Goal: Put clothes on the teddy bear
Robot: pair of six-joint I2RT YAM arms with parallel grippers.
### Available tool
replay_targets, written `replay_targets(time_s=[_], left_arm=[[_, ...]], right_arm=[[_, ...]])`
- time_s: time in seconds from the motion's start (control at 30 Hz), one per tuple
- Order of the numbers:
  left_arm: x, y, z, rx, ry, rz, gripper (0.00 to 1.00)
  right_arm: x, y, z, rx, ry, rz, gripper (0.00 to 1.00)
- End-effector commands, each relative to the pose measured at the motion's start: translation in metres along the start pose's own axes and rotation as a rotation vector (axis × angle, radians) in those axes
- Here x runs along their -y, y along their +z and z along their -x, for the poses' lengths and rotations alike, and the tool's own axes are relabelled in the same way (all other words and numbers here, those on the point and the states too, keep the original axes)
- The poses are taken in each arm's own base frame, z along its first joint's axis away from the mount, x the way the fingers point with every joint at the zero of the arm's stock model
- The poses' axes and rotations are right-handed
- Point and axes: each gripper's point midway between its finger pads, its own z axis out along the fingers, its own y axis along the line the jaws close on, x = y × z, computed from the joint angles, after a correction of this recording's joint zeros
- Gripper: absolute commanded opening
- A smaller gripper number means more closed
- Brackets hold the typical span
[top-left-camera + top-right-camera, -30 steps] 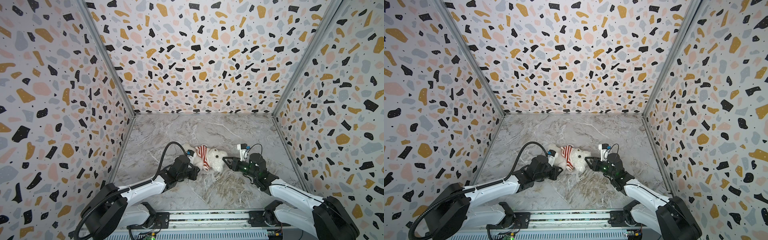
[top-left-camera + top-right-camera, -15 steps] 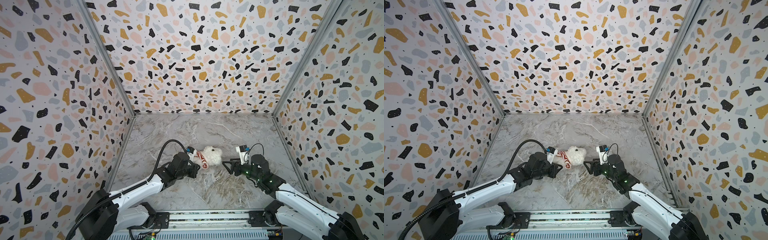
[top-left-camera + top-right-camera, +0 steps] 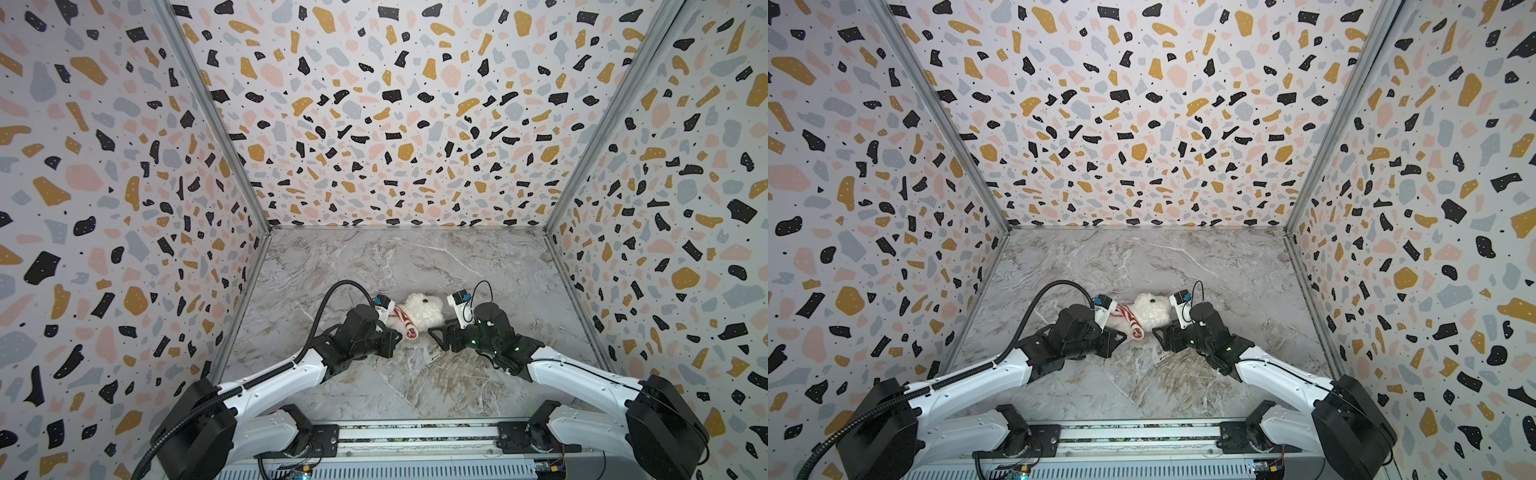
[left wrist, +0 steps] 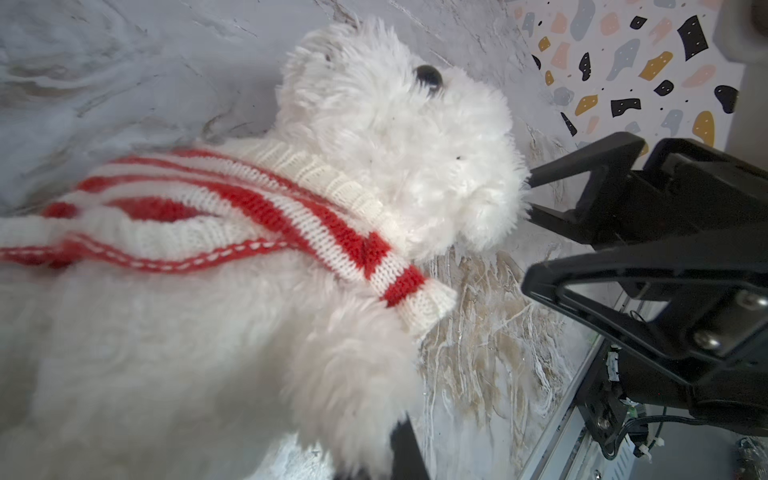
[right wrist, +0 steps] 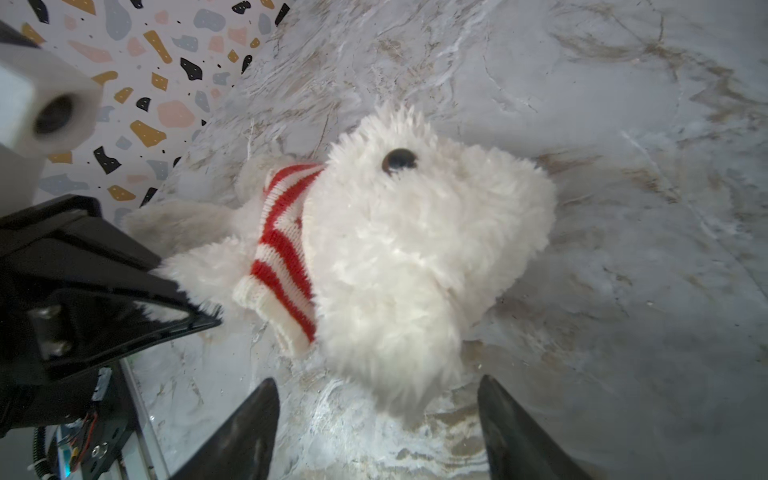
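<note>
We see both arms stretched low from the near rail and bent inward, meeting near the middle of the grey marble-patterned desk. There the small fluffy cream-white teddy bear lies between them, with a red-and-white striped knitted sweater bunched about its neck. The left claw points rightward, its jaws pressed together on the fur of the bear's arm. The right claw faces it with jaws spread wide, tips just at the bear's head.
</note>
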Motion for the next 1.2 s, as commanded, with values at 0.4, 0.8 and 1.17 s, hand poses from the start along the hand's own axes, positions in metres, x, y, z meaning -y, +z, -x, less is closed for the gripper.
replay_targets(time_s=[0.4, 0.8, 1.17], left_arm=[[0.009, -0.013, -0.01, -0.003, 0.05, -0.066, 0.0], [0.012, -0.023, -0.007, 0.001, 0.085, -0.063, 0.0], [0.016, -0.039, 0.002, -0.026, 0.117, -0.108, 0.0]], right_arm=[[0.001, 0.014, 0.03, 0.063, -0.027, -0.039, 0.39], [-0.021, -0.008, 0.028, 0.068, -0.127, -0.027, 0.5], [-0.052, -0.029, 0.021, 0.177, -0.64, -0.057, 0.72]])
